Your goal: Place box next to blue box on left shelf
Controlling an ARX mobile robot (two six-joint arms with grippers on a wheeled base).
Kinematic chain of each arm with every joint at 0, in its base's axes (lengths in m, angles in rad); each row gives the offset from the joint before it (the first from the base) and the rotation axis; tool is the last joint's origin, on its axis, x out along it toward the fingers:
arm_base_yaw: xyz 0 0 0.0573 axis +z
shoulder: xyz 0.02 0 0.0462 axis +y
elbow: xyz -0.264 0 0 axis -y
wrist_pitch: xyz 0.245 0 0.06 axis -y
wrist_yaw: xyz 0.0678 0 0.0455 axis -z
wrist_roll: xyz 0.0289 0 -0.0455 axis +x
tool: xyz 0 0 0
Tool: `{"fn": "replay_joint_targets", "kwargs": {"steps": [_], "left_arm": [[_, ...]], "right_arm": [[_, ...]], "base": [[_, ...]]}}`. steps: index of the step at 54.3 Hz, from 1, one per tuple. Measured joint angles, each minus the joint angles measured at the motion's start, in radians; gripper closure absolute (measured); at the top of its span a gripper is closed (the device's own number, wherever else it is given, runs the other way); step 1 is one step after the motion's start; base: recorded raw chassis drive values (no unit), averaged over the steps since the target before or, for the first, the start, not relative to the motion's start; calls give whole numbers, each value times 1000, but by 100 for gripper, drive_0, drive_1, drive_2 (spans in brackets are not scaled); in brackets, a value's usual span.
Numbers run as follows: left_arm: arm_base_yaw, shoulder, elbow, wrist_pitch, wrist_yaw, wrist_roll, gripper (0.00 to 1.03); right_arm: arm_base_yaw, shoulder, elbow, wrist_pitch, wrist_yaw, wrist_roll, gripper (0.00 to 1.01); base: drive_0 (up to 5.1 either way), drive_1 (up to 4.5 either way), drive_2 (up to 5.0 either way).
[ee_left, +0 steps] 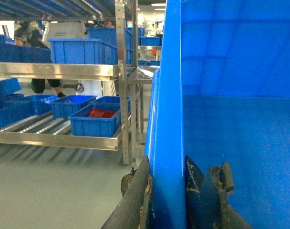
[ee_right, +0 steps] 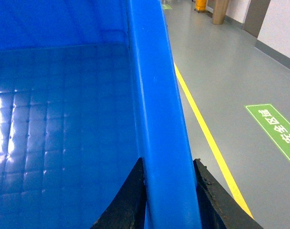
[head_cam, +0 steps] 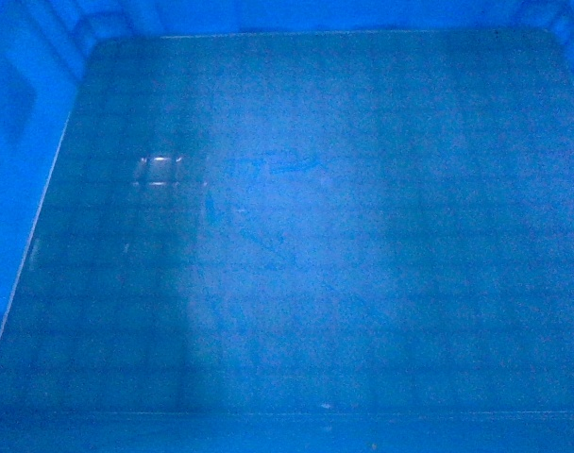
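The box (head_cam: 296, 236), a bright-blue crate, fills the head view, which looks straight onto its grid-ribbed floor. My left gripper (ee_left: 167, 163) is shut on the box's left wall (ee_left: 166, 95), one finger outside and one inside. My right gripper (ee_right: 169, 163) is shut on the box's right rim (ee_right: 154, 95) in the same way. Beyond the box, in the left wrist view, a metal shelf rack (ee_left: 54, 71) holds several blue boxes. One blue box with red contents (ee_left: 95, 120) sits on the lower roller level. Which of them the task means I cannot tell.
More blue boxes (ee_left: 83, 50) stand on the rack's upper level, and a person (ee_left: 30, 33) is behind it. Grey floor lies in front of the rack. To the box's right run a yellow floor line (ee_right: 207, 133) and a green floor sign (ee_right: 278, 133).
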Motion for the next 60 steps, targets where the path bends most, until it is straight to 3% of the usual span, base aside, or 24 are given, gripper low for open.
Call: {"fn": "replay_joint_targets", "kwargs": {"steps": [60], "left_arm": [[0, 0, 0, -1, 0, 0, 90]], "right_arm": [[0, 0, 0, -2, 0, 0, 81]], "base": [[-4, 426, -434]]}}
